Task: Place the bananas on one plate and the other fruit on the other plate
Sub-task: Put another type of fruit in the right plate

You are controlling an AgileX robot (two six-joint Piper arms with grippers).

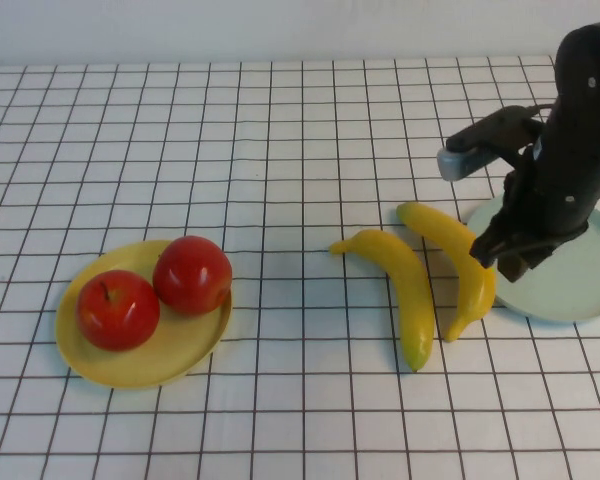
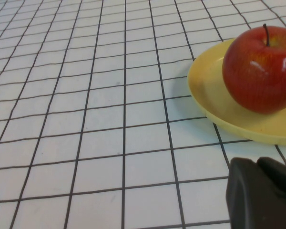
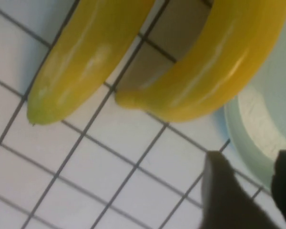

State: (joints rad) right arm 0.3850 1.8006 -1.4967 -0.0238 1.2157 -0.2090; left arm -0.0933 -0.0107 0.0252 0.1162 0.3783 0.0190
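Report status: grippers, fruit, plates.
Right gripper part open, empty, over blue-green plate rim. Left gripper shut by yellow plate. Apples plated; bananas on table. Nothing blocking.

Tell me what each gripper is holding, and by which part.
Nothing is held. The right gripper, fingers apart, hovers by the blue-green plate beside the bananas. The left gripper, shut, sits near the yellow plate.
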